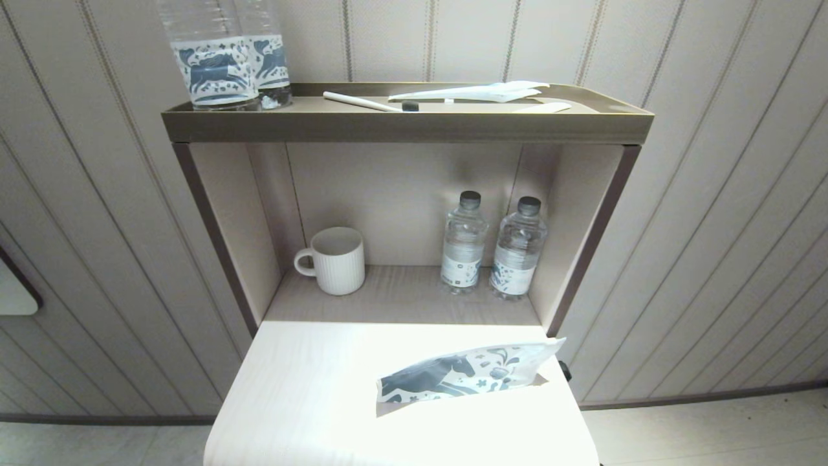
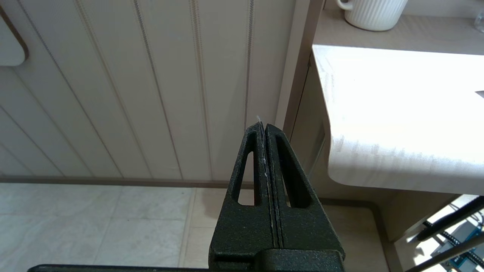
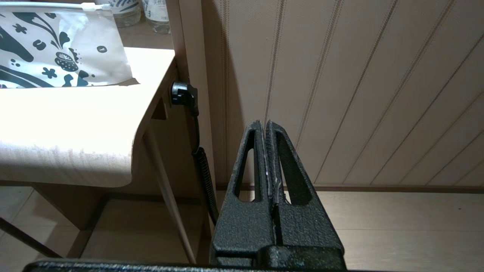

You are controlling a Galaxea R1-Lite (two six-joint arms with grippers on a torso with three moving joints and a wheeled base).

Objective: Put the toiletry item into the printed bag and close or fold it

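Printed bag [image 1: 466, 373]: white pouch with dark blue horse and leaf motifs, lying on the white tabletop [image 1: 310, 388] toward its right rear corner, one long edge raised. In the right wrist view only one end of it shows, with a zip strip along the top; the rest is cut off.

Toiletry item [image 1: 362, 101]: slim pale toothbrush on the top tray [image 1: 401, 124] of the shelf unit behind the bag, dark head pointing toward a plain white wrapper [image 1: 475, 92] just beside it. The tray's raised front rim hides part of what lies there; a short white strip [image 1: 543, 107] shows at the wrapper's right. Whether the toothbrush head touches the wrapper cannot be told.

Two large bottles [image 1: 223, 52] on the tray's left end: tops cut off.

Open shelf behind the bag: ribbed white mug [image 1: 333, 260], two small water bottles [image 1: 491, 246].

Left hand [image 2: 263, 126]: fingers pressed together, empty, low beside the tabletop's left edge, out of the head view.

Right hand [image 3: 263, 122]: fingers pressed together, empty, low beside the tabletop's right edge, below the bag, out of the head view.
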